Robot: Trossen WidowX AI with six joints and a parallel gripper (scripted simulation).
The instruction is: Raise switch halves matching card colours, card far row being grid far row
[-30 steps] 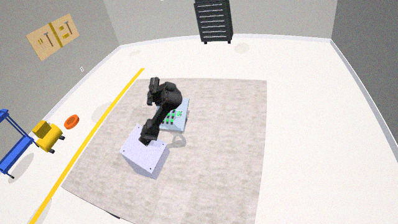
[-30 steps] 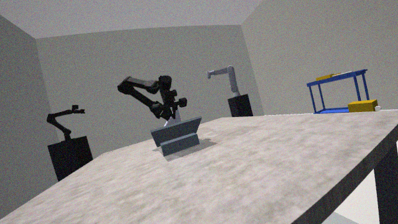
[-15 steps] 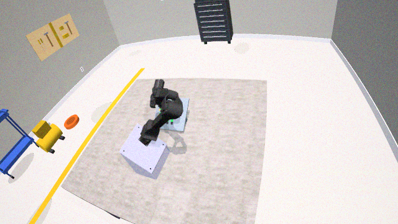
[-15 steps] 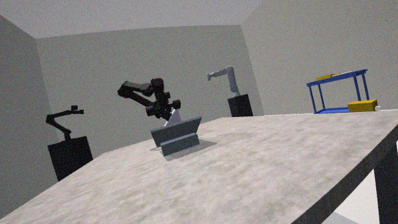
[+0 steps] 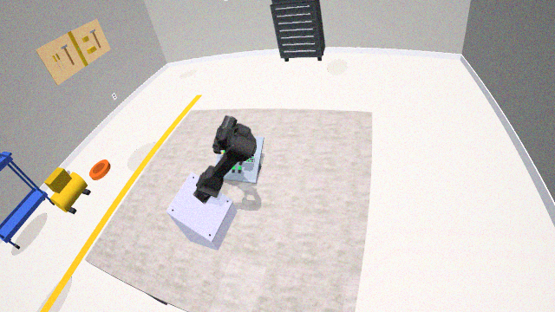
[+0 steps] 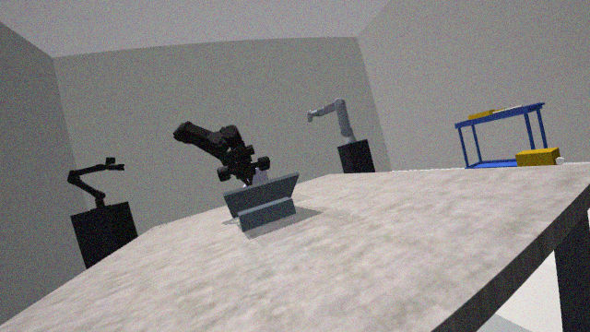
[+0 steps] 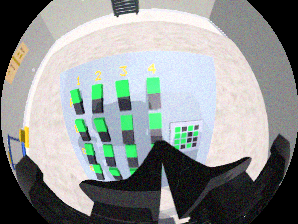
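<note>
A pale blue panel (image 5: 260, 149) (image 6: 263, 190) (image 7: 200, 70) carries rows of rocker switches, green on the far half and dark grey on the near half, under yellow numbers 1 to 4. Which halves are raised is hard to tell. The small card (image 7: 173, 142) with green and dark squares lies right of the grid. My gripper (image 6: 249, 183) (image 7: 160, 144) is shut and empty, low over the panel. In the wrist view its tips overlap the near end of column 4's second switch (image 7: 155, 121) from the far side; contact cannot be told. The fingers hide the nearer switches of columns 3 and 4.
The arm stands on a pale lilac base block (image 5: 199, 212) at the near side of the panel. In the top view the arm covers much of the grid. A blue cart (image 5: 23, 212) (image 6: 502, 115) and a dark tool cabinet (image 5: 298, 30) stand well away.
</note>
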